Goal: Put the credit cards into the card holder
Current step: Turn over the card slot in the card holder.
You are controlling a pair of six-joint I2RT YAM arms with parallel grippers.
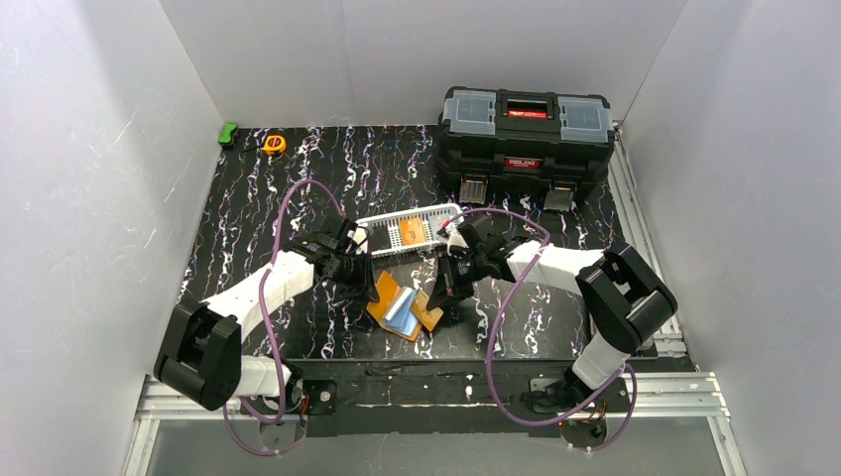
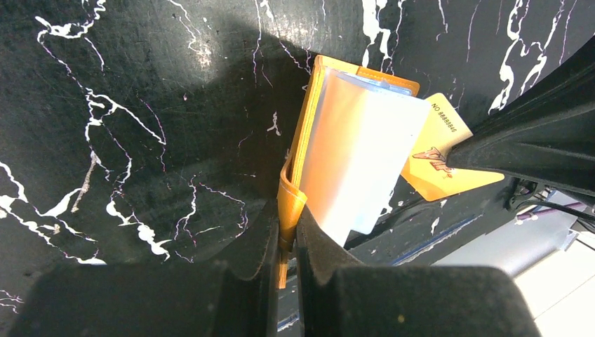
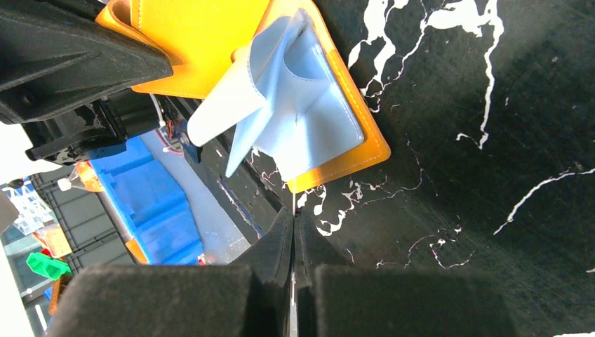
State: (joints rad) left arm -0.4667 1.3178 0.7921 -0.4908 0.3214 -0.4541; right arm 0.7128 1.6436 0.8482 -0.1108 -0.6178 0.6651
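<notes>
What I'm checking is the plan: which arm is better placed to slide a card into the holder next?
Right. The right hand is shut on the orange card, just beside the clear pockets of the card holder. The left hand pinches the holder's cover, so it looks occupied.

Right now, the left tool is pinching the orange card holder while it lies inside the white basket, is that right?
Not quite. The left tool does pinch the orange card holder, but the holder lies open on the black marbled table, on the arms' side of the white basket, not inside it. The top external view shows this.
</notes>
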